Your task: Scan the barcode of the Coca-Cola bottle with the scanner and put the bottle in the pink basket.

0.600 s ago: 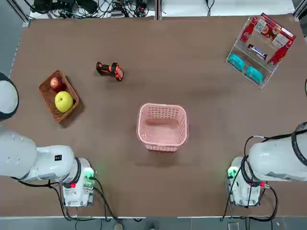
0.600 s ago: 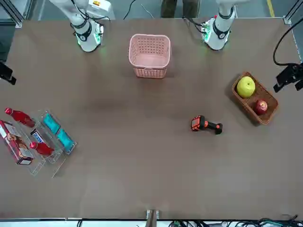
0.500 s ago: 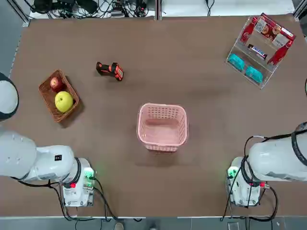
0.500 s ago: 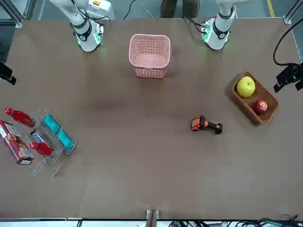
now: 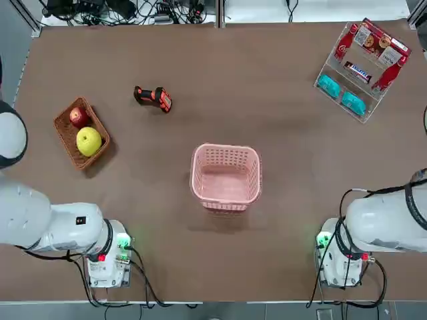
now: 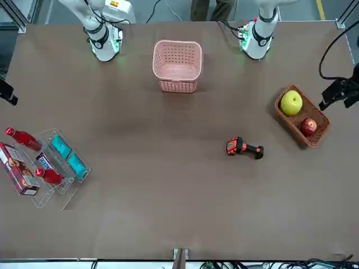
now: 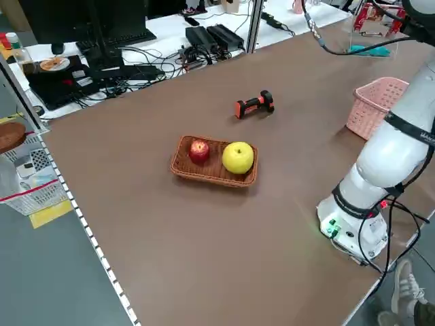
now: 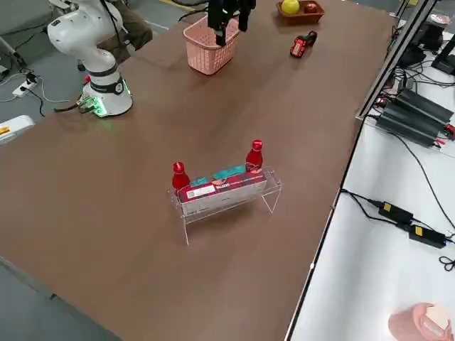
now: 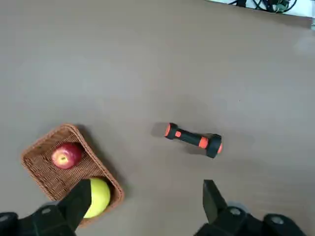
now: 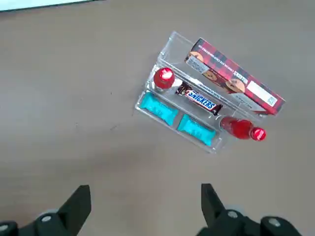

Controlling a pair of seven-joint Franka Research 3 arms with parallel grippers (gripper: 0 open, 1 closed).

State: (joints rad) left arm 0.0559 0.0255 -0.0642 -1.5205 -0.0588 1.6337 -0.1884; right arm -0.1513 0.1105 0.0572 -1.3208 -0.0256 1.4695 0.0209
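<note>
Bottle (image 10: 240, 129) is sitting in the rack (image 10: 197, 120): light, rigid, slick plastic, I'm judging. I'm keeping the right gripper (image 10: 142, 206) wide open, planning a mid-body grasp.

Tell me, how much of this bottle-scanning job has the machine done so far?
Nothing looks done yet. The scanner lies untouched on the table, both Coca-Cola bottles stand in the clear rack, and the pink basket holds nothing. Nothing is in hand: the left pincer and right pincer hang open above the table. Picking up, scanning and dropping the bottle in are all left.
</note>
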